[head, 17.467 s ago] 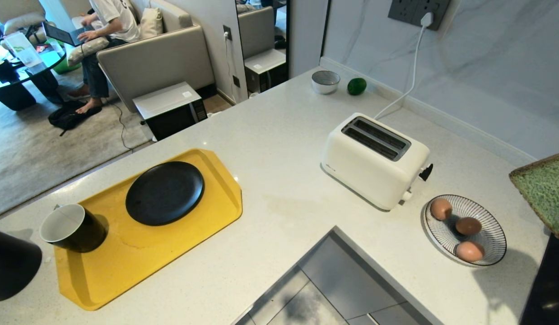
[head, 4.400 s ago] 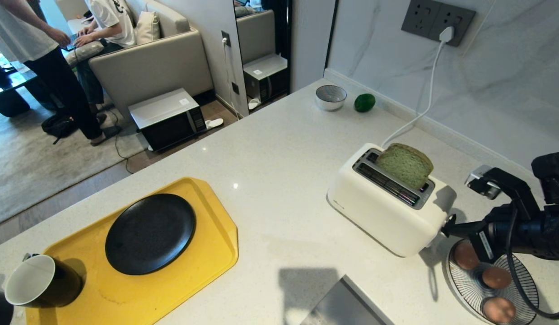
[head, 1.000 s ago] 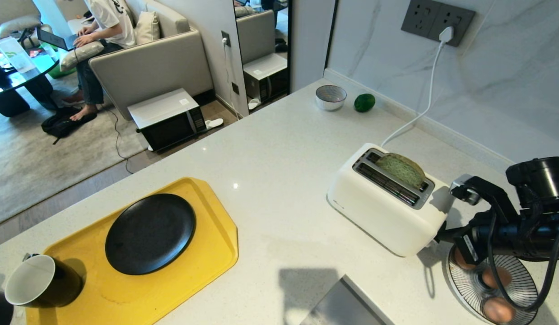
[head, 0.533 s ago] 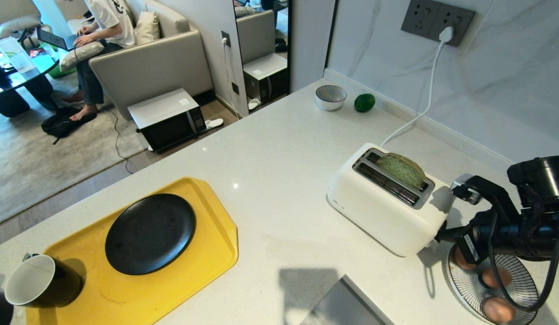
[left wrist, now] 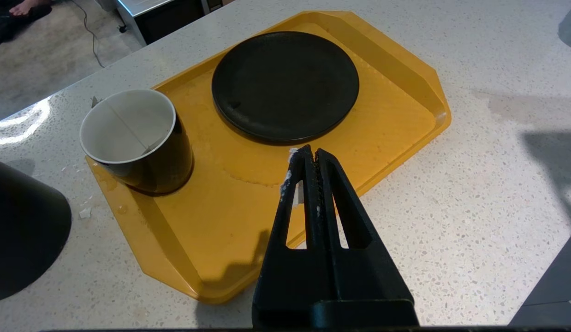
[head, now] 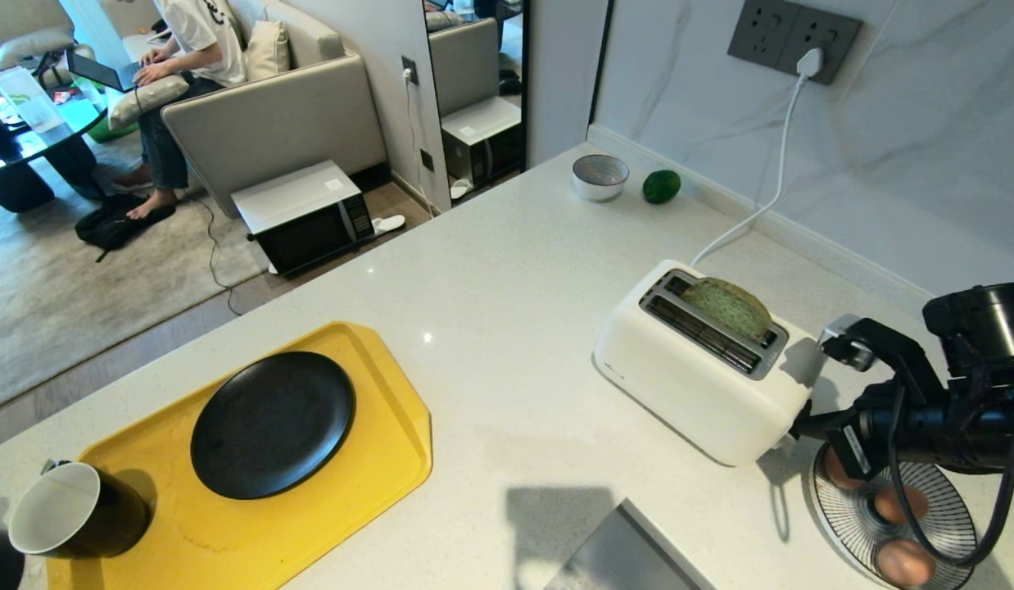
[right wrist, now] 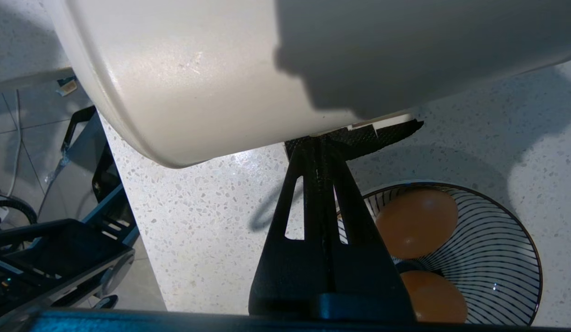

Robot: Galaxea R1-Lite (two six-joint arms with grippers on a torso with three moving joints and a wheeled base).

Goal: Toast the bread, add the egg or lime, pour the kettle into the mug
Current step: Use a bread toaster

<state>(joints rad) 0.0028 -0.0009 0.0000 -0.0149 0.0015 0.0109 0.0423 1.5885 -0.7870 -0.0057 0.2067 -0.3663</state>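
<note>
Right wrist view: right gripper closed, holding nothing, tips pressed on black lever at toaster end. Bread sunk low in far slot, so toasting step likely under way. Next probably: back off clear of egg plate (close below). Left gripper closed above yellow tray, idle.
</note>
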